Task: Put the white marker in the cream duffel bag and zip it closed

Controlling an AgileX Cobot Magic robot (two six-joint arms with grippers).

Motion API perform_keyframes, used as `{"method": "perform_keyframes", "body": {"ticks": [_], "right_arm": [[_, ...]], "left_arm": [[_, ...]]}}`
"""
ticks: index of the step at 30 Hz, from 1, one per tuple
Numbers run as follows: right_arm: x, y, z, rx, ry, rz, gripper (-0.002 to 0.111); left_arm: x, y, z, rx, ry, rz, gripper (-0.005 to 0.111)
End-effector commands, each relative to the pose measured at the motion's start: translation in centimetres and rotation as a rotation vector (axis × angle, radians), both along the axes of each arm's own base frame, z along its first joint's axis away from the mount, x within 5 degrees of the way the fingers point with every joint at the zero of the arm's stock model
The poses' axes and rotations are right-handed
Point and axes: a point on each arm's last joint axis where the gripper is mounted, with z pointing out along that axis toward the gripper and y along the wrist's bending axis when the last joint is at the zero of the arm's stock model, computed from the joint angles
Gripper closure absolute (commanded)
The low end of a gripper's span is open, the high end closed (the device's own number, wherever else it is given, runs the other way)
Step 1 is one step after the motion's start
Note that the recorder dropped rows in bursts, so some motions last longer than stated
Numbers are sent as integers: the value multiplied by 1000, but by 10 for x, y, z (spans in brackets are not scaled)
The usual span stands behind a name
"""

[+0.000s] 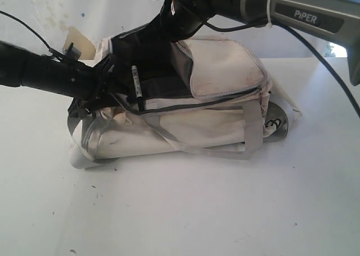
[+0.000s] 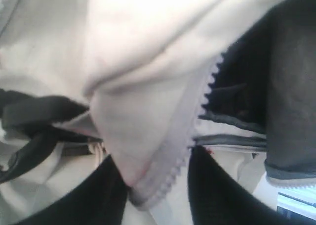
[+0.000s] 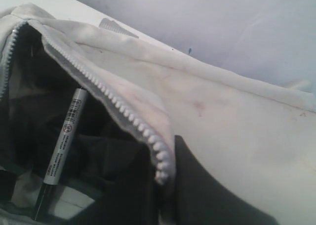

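The cream duffel bag lies on its side on the white table, top flap lifted and dark lining showing. The white marker leans inside the opening, dark cap end down; the right wrist view shows its printed barrel against the lining. My right gripper is shut on the zipper edge of the flap, holding it up at the back. At the bag's left end my left gripper has its jaws apart around a fold of cream fabric with a zipper edge.
Grey webbing straps trail over the bag's front. A grey end panel shows at the bag's right end. A cream-coloured thing stands behind the left arm. Black cables hang from both arms.
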Motion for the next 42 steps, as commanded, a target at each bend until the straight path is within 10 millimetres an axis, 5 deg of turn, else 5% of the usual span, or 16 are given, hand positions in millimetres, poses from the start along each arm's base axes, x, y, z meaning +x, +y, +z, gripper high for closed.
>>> {"method": "perform_keyframes", "body": {"ticks": [1, 2, 8, 16, 28, 32, 42], "right_arm": [[-1, -2, 9, 11, -23, 4, 108], [-1, -2, 9, 11, -23, 4, 108], [-2, -2, 9, -25, -32, 30, 108], [-3, -2, 13, -40, -46, 52, 108], [-27, 28, 14, 10, 14, 186, 108], [-34, 37, 8, 18, 58, 252, 100], [-40, 41, 2, 77, 162, 258, 73]], "left_arm": [[-2, -4, 3, -43, 4, -21, 98], [-3, -4, 4, -47, 8, -31, 106], [-6, -2, 13, -229, 129, -14, 107], [0, 31, 35, -523, 165, 24, 107], [-2, 42, 39, -546, 125, -22, 107], [-4, 42, 36, -478, 61, -83, 106], [-11, 43, 27, -352, 32, -180, 57]]}}
